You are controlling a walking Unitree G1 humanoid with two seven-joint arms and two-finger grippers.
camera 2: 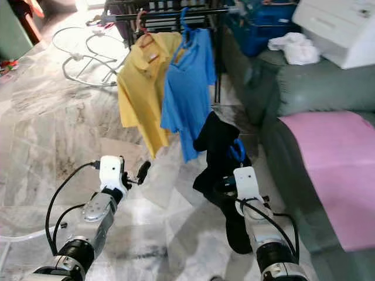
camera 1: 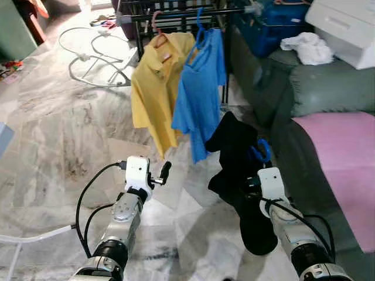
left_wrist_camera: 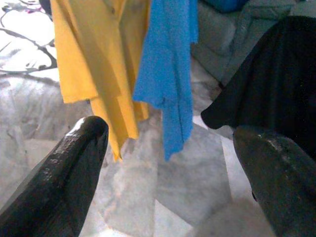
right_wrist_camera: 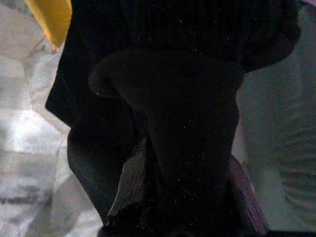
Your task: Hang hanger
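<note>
Right gripper (camera 1: 253, 175) fingers grip the black garment (camera 1: 234, 146) on its blue hanger (camera 1: 263, 151); left gripper (left_wrist_camera: 173, 163) fingers spread, empty.

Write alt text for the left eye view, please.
The right gripper holds up a black garment on a blue hanger, near a rack where a yellow shirt and blue shirt hang. The left gripper is empty.
</note>
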